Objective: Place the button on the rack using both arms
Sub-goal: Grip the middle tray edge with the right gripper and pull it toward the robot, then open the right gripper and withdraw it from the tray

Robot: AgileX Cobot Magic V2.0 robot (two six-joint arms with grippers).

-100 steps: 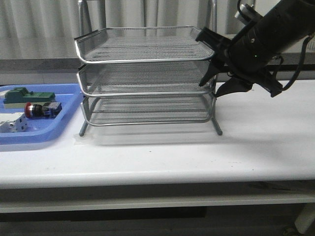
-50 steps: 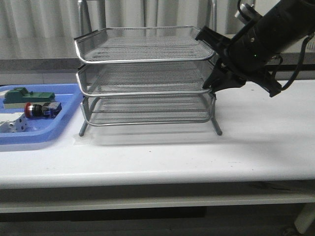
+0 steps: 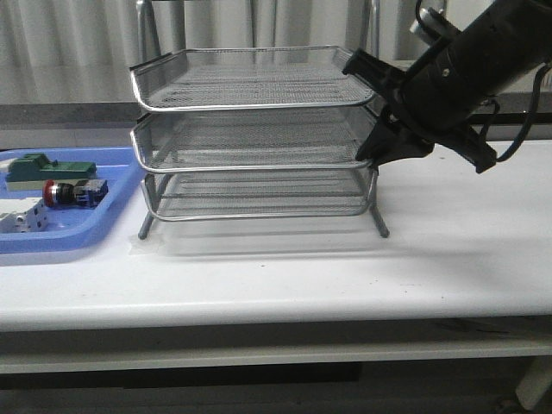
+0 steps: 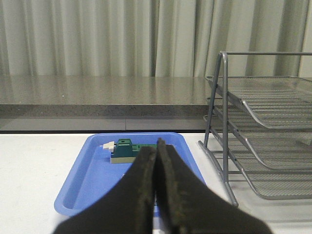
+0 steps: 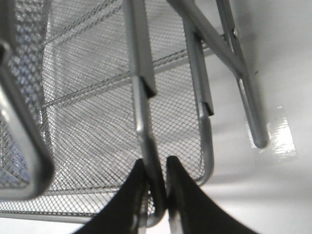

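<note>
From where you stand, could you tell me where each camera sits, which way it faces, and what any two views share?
Front view: looks forward over the table at the rack, with the blue tray at left; the right gripper shows.
Left wrist view: on the left arm, facing the blue tray and curtains; the shut left gripper shows.
Right wrist view: on the right arm, close on the rack's middle tray rim; the right gripper's fingers clamp that rim.
All three views share the rack.

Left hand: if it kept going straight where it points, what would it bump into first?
Either the blue tray or the backdrop behind it. The left hand, shut and empty, points that way, with the green block lying further along inside the tray. How high the hand hangs is unclear, so it might pass over the rim.
</note>
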